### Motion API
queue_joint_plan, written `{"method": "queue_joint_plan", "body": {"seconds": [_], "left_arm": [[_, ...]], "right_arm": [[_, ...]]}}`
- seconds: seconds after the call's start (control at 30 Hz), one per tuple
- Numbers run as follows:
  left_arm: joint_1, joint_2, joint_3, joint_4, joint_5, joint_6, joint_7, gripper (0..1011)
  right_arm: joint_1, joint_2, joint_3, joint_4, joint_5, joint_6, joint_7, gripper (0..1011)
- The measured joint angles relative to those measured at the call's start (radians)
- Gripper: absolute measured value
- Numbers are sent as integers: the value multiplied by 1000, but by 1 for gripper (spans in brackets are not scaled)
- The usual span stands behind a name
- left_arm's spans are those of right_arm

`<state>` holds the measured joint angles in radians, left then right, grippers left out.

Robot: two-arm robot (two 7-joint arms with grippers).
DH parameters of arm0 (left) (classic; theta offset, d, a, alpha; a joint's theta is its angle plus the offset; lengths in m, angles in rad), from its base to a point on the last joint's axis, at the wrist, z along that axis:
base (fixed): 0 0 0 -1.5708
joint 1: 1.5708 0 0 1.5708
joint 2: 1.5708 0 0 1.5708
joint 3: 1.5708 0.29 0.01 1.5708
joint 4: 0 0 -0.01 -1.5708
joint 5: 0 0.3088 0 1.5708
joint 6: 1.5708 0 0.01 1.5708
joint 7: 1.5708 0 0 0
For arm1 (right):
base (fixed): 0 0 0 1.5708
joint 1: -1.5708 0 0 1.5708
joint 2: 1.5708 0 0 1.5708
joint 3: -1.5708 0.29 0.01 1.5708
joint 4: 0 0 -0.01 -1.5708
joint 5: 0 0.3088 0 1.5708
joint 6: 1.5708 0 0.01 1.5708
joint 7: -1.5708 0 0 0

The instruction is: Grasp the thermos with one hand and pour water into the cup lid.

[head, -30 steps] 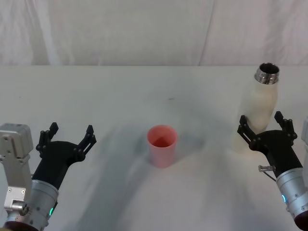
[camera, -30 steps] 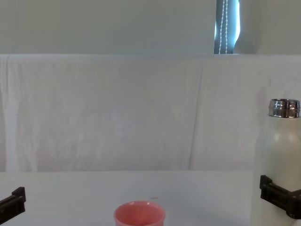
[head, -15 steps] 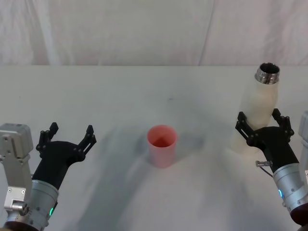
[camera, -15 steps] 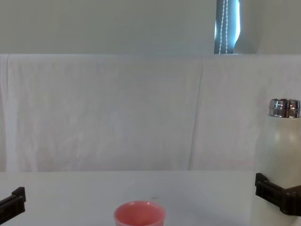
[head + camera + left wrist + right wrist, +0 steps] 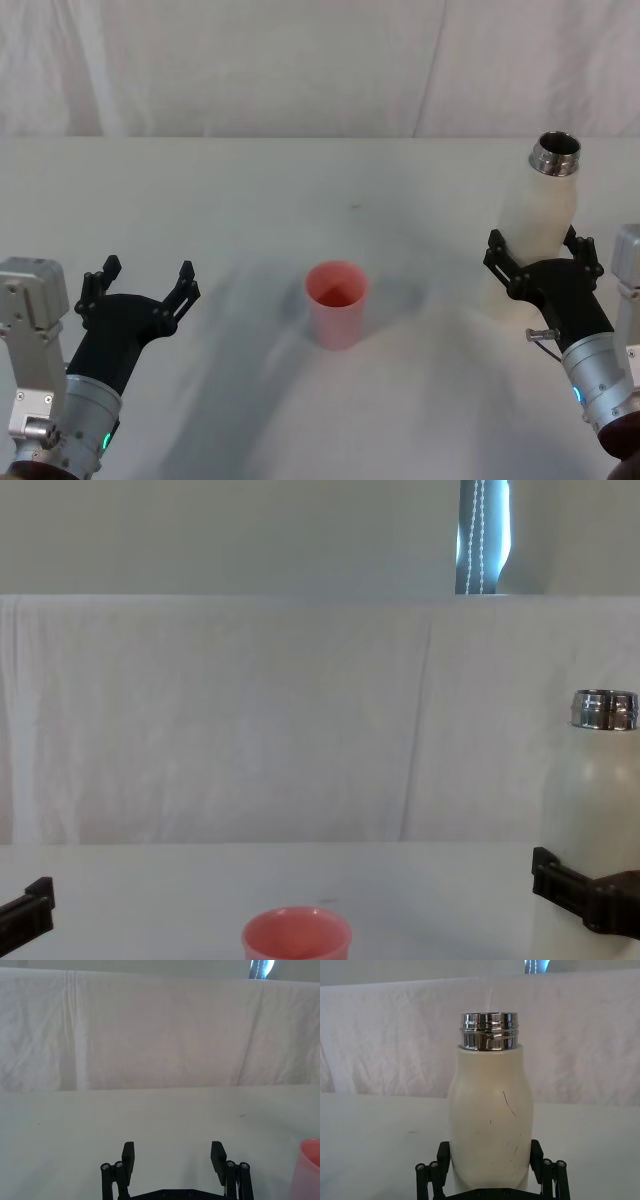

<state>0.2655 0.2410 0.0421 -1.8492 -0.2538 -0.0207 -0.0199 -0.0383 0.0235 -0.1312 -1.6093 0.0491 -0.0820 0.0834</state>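
Note:
The cream-white thermos (image 5: 538, 225) stands upright at the table's right, its steel neck uncapped. My right gripper (image 5: 540, 252) is open, one black finger on each side of the thermos's lower body. In the right wrist view the thermos (image 5: 490, 1110) sits between the fingertips (image 5: 443, 1153), which stand close beside its walls. The chest view shows the thermos (image 5: 592, 800) with a finger (image 5: 560, 888) at its left side. The pink cup lid (image 5: 337, 301) stands upright at the table's middle, also low in the chest view (image 5: 297, 936). My left gripper (image 5: 147, 272) hovers open at the near left, holding nothing.
A white cloth hangs as a backdrop behind the table. In the left wrist view the left gripper (image 5: 173, 1152) faces bare cloth, with the cup lid's edge (image 5: 311, 1170) off to one side.
My right gripper has moved forward and slightly left, so its fingers now reach further around the thermos. The left arm, thermos and cup lid have stayed put.

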Motion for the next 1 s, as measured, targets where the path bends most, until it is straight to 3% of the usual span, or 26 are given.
{"method": "queue_joint_plan", "body": {"seconds": [1.0], "left_arm": [[0, 0, 0, 0, 0, 0, 0, 1001]], "right_arm": [[10, 2, -3, 11, -4, 0, 1, 951]]}}
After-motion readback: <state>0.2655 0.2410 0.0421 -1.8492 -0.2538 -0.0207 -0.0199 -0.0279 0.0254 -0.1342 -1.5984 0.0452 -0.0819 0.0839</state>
